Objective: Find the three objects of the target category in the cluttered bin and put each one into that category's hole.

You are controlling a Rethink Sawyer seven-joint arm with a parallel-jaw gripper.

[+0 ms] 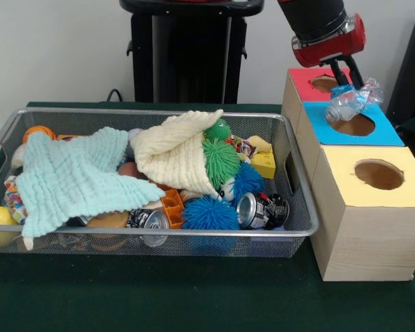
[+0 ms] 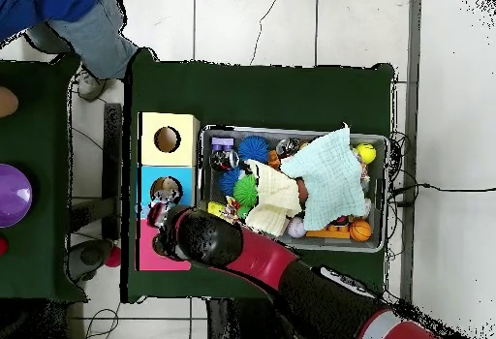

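My gripper [image 1: 351, 86] hangs over the boxes to the right of the bin, shut on a crumpled clear plastic bottle [image 1: 351, 102] with a blue label. The bottle dangles just above the round hole of the blue-topped box [image 1: 384, 130]. Behind that is the red-topped box [image 1: 306, 77], and in front the yellow-topped box [image 1: 363, 190]. In the overhead view the arm [image 2: 208, 238] covers the gripper but the bottle shows over the blue box [image 2: 180, 182]. The wire bin [image 1: 301, 221] holds crushed cans [image 1: 259, 209], fuzzy blue [image 1: 209, 213] and green balls [image 1: 220, 160].
A mint cloth [image 1: 72, 180] and a cream cloth [image 1: 173, 155] cover much of the bin's contents. Yellow and orange balls lie at its left end. In the overhead view a person [image 2: 82, 25] stands at the top left, by a side table with a purple object [image 2: 12, 195].
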